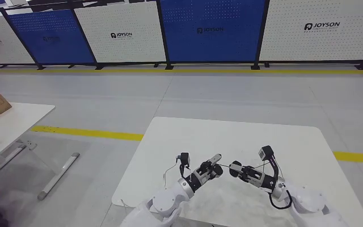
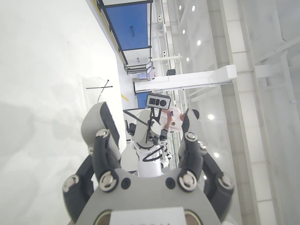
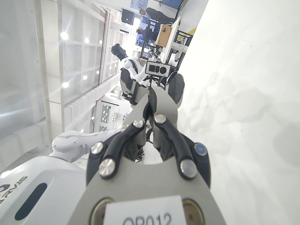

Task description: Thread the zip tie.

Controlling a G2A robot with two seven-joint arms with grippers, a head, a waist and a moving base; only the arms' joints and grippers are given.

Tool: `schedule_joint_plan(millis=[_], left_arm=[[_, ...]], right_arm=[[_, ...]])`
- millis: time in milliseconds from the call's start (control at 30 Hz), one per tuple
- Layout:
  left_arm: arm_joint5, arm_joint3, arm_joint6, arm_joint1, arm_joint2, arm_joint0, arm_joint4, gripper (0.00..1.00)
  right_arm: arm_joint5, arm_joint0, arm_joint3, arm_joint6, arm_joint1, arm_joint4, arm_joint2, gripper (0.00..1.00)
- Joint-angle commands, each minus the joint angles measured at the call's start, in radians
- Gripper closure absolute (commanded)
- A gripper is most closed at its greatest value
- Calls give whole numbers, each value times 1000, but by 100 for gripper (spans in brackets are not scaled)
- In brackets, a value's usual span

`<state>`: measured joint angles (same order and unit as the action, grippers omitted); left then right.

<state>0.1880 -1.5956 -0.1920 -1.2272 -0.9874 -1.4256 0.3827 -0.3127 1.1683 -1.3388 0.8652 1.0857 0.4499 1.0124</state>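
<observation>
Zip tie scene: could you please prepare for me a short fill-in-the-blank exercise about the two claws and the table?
1. The left claw has its fingers wide ___.
2. The right claw is ___ on a thin zip tie that points toward the left claw.
3. Some loose zip ties lie on the table, whose top is ___ in colour.
Missing words: open; shut; white.

Left pincer (image 2: pixel 145 111), fingers (image 2: pixel 106 118) apart
</observation>
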Motion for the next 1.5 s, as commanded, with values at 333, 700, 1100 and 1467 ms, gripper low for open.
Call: schedule_joint_plan(millis=[333, 700, 1100, 1467], left_arm=[[-10, -10, -23, 1, 2, -7, -21, 96], [-15, -14, -22, -1, 5, -7, -39, 100], [-16, -24, -11, -1, -5, -17, -37, 100], [-31, -83, -15, 17, -94, -76, -14, 100]], right_arm=[[0, 0, 0, 0, 0, 0, 0, 100], [0, 0, 0, 0, 0, 0, 0, 100], [11, 17, -26, -16, 0, -8, 9, 95], [-27, 76, -45, 2, -17, 22, 101, 0]])
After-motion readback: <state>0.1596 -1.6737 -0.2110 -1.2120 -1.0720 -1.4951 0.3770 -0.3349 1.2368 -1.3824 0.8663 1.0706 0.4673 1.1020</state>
